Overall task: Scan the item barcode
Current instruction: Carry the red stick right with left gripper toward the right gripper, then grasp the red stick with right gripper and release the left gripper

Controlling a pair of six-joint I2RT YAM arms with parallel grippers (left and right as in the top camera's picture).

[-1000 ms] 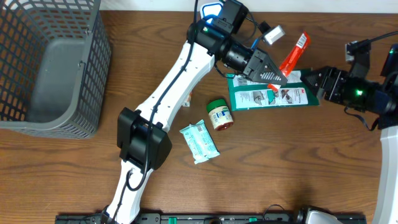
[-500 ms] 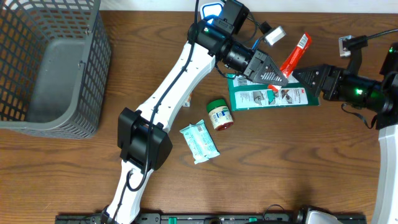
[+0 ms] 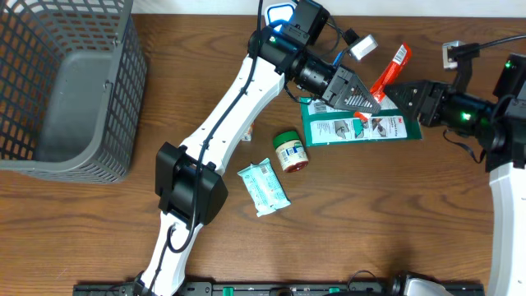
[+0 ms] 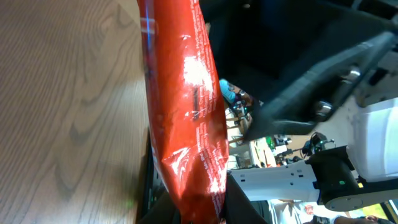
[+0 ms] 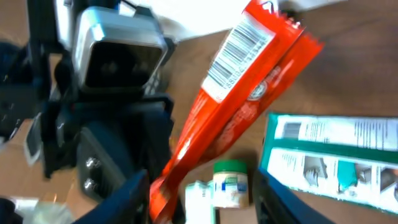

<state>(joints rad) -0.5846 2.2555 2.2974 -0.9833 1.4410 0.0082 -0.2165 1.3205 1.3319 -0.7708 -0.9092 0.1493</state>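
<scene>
Green pack (image 3: pixel 362 127) — well below red packet (image 3: pixel 392 66).

Red packet (image 3: pixel 389 71), white barcode patch (image 5: pixel 239 40); green-white pack (image 3: pixel 388 130); grey basket (image 3: pixel 131 86); brown woodgrain table (image 3: pixel 394 214).

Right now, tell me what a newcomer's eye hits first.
The red packet, pinched in the left gripper, stands out at the table's far side, its barcode facing the right wrist camera. A green package lies beneath it, and a grey basket fills the far left corner.

One red packet (image 3: pixel 389 71), one green card pack (image 3: pixel 386 128), one green-lidded jar (image 3: pixel 289 150), one wipes pouch (image 3: pixel 263 187), one grey basket (image 3: pixel 134 90)
</scene>
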